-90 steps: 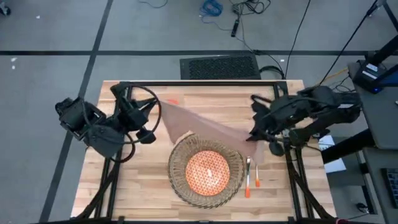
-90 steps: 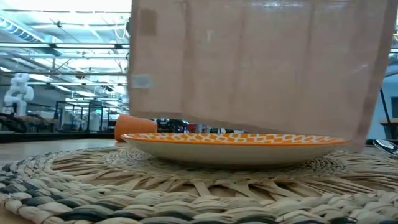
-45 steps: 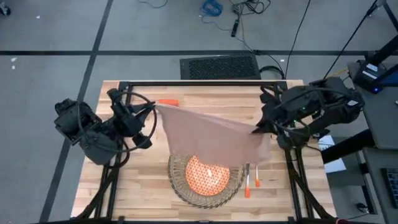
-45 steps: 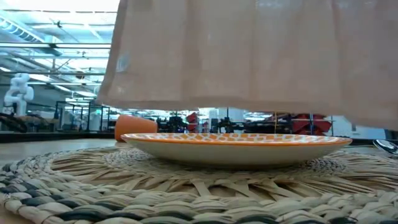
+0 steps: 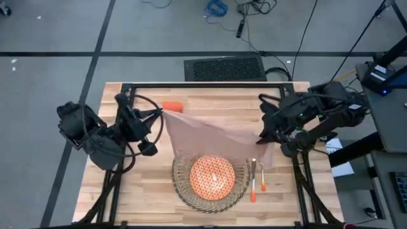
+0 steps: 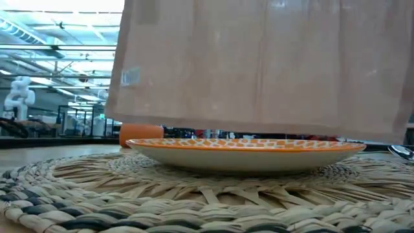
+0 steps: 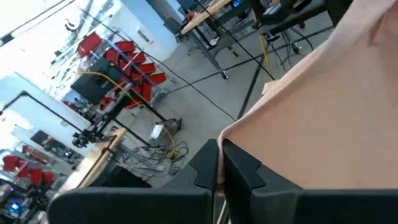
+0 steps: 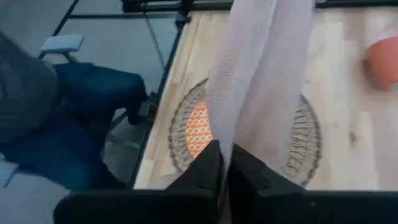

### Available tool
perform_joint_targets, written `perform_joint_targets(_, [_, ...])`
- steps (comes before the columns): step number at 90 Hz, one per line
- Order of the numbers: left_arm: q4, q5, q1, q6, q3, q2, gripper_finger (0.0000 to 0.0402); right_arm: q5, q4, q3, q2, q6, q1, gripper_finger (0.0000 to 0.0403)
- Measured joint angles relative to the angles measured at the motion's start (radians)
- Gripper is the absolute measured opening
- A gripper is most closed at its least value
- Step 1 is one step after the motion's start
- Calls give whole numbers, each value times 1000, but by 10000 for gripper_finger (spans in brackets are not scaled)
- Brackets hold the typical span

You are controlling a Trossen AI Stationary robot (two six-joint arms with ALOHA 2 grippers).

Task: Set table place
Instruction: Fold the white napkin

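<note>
- High view has the beige cloth napkin (image 5: 213, 135) stretched in the air between both arms: left claw (image 5: 159, 113) pinched on one corner, right claw (image 5: 261, 137) pinched on the other, with the cloth sagging toward the round woven wicker placemat (image 5: 210, 175) and the orange-patterned round plate (image 5: 212, 176) on it.
- Doing this bit well, I'd say: keep both corners level and the cloth taut, carry it clear of the plate, and lower it flat onto bare light-wood bench (image 5: 137, 184) before either claw lets go. If one side drops early it'll probably bunch up or drape over the plate.
- Also watch the orange-handled cutlery (image 5: 257, 180) just right of the placemat; a dragging hem could shove it.
- Low view shows what the overhead can't: the napkin's bottom edge hangs just above the plate rim, apart from it, though close.
- Wrist views confirm the grips, each pair of fingers closed on fabric.
- Small orange cup (image 5: 172, 107) sits at the far side, near the left claw.
</note>
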Motion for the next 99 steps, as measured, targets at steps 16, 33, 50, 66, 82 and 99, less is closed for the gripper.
perform_joint_targets(16, [5,2,-42,18,0,0,0,-8,35,0,1,13,65,0])
perform_joint_targets(33, [8,-17,-57,34,0,-2,0,-7,39,1,-21,23,78,0])
perform_joint_targets(50, [6,-7,-57,36,0,-2,0,-4,16,1,-32,23,78,0])
perform_joint_targets(66, [-34,21,-33,14,0,-8,0,25,-43,1,-43,17,22,0])
perform_joint_targets(82, [-199,111,78,-180,-28,-8,0,96,-132,1,-26,-33,-59,0])
perform_joint_targets(99, [-202,201,238,-209,-135,-8,0,184,-187,0,15,-133,-173,0])
